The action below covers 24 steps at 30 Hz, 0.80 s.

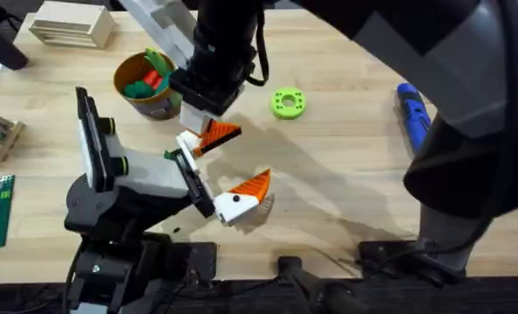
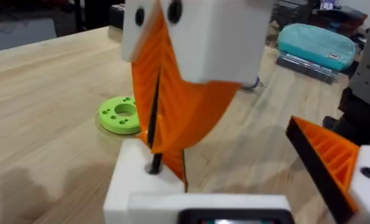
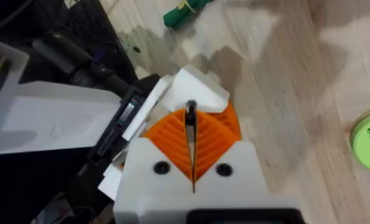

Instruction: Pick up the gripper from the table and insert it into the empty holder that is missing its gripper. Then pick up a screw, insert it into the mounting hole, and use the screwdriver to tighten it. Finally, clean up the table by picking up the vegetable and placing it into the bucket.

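Holder, a small white plastic block at the tip of the left arm, sits low over the middle of the wooden table. A thin dark screw stands upright with its lower end in a hole in the holder's top face.

The right gripper reaches across from the far side and points down at the holder. Its two orange ribbed pads are pressed together, clamped on the screw's shaft.

An orange wedge shows right beside the holder. I cannot tell whether it is the loose finger seated in the holder or part of the right gripper's pads.

The left gripper has its jaws wide apart. Its other side, a white block bearing an orange ribbed finger, lies well clear of the holder and grips nothing.

The blue screwdriver lies on the table far to the right, apart from both grippers. The dark green toy vegetable lies on the table near the left arm. The yellow-tan bucket stands at the far left with green and red toys inside. A lime-green ring-shaped disc lies between the bucket and the screwdriver.
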{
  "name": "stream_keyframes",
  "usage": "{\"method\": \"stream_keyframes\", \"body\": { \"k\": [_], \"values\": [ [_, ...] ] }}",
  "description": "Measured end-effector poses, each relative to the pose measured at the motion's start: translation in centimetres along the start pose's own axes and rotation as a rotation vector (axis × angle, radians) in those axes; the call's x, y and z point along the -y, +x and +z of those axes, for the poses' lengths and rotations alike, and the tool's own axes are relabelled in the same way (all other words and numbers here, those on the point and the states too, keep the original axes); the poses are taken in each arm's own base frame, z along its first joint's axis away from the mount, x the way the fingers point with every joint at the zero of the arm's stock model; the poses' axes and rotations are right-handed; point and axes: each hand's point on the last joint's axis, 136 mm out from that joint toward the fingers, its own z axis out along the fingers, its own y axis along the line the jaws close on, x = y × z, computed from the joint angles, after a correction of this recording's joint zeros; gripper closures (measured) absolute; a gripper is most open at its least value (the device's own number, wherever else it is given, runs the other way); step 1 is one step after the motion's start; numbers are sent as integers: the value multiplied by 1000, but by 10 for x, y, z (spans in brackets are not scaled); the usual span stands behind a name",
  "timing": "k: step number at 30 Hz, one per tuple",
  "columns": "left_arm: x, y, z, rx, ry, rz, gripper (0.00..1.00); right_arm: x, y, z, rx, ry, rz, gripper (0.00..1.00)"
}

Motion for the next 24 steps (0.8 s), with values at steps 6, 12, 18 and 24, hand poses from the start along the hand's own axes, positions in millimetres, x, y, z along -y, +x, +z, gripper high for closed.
{"method": "stream_keyframes", "body": {
  "k": [6, 12, 18, 24],
  "values": [
    [0, 0, 0, 0, 0, 1, 14, 0, -1, 0, 5, -1, -2, 994],
    [0, 0, 0, 0, 0, 2, 14, 0, -5, 0, 18, 0, -7, 994],
    [0, 0, 0, 0, 0, 2, 14, 0, -5, 0, 21, -1, -8, 994],
    [0, 0, 0, 0, 0, 2, 14, -2, -6, 0, 24, -16, -16, 994]
  ]
}}
